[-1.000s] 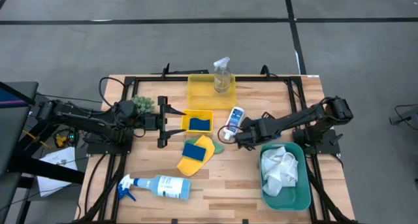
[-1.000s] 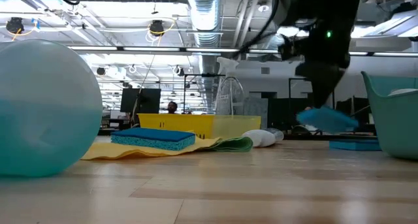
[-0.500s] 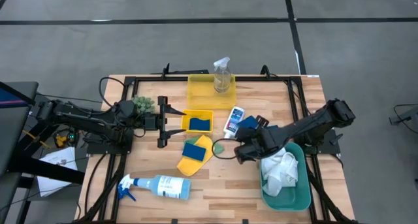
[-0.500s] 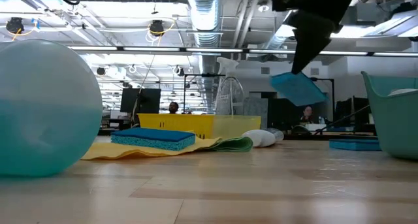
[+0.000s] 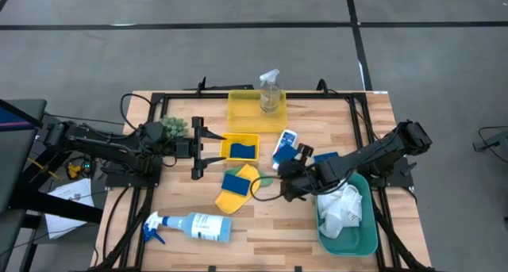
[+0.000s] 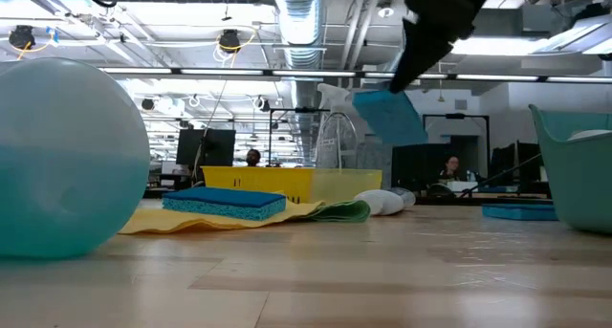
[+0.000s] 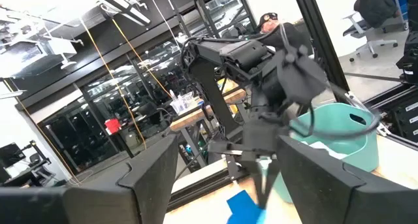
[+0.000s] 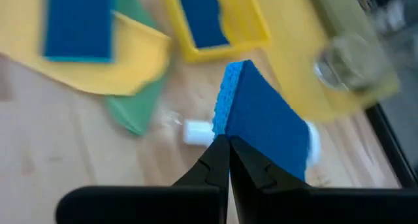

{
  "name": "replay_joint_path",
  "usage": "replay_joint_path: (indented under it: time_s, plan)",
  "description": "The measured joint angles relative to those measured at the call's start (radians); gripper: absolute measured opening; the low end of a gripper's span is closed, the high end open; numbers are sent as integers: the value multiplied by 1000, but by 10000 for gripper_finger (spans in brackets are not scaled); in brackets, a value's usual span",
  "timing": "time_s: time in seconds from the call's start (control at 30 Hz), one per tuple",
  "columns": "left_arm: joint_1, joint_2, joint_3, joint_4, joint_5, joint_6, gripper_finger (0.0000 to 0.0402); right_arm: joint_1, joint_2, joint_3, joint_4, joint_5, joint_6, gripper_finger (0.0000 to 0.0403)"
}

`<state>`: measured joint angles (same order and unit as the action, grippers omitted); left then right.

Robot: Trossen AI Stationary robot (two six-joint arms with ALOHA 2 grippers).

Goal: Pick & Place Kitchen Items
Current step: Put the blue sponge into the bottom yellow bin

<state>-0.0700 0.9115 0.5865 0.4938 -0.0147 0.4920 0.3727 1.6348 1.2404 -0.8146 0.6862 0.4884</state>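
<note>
1. Just beside the teal bin (image 5: 367,240), on the side toward the table's middle, the right gripper (image 8: 228,145) is seen lifted off the wood, its fingers pinched tight on one corner of a blue sponge (image 8: 264,123).
2. That held sponge (image 6: 389,116) is shown hanging tilted in the air in the low view, clear of the tabletop.
3. Inside the bin, a crumpled white cloth (image 5: 341,207) is seen.
4. Near the bin, toward the table's middle, the small white blue-labelled bottle (image 5: 282,146) is laid on its side, with a green cloth (image 5: 265,179) just beside it.
5. Farther from the bin, a yellow cloth (image 5: 236,191) is spread flat, with a second blue sponge (image 5: 234,181) resting on it.
6. Beyond that cloth, a small yellow tray (image 5: 240,147) holds a third blue sponge (image 5: 243,150).
7. At the table's far edge from the bin, a larger yellow tray (image 5: 242,111) carries the upright clear spray bottle (image 5: 270,92).
8. Well apart from the bin, at the near edge, the blue-white spray bottle (image 5: 193,226) is laid on its side.
9. Across the table from the bin, the left gripper (image 5: 196,147) is held with its fingers spread and nothing between them, next to the small green plant (image 5: 175,128).
</note>
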Motion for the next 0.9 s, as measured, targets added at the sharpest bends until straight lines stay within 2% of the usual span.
replay_joint_path:
  time_s: [0.1, 0.3, 0.53, 0.73, 0.9]
  plan:
    - [0, 0, 0, 0, 0, 0, 254, 18, 0, 0, 66, -33, -80, 0]
    - [0, 0, 0, 0, 0, 0, 254, 64, 0, 0, 116, -25, -245, 0]
    - [0, 0, 0, 0, 0, 0, 254, 128, 3, -19, 174, 45, -478, 0]
    - [0, 0, 0, 0, 0, -24, 254, 181, 3, -19, 175, 57, -631, 0]
    - [11, 0, 1, -1, -32, -69, 254, 232, 3, -19, 166, 141, -779, 0]
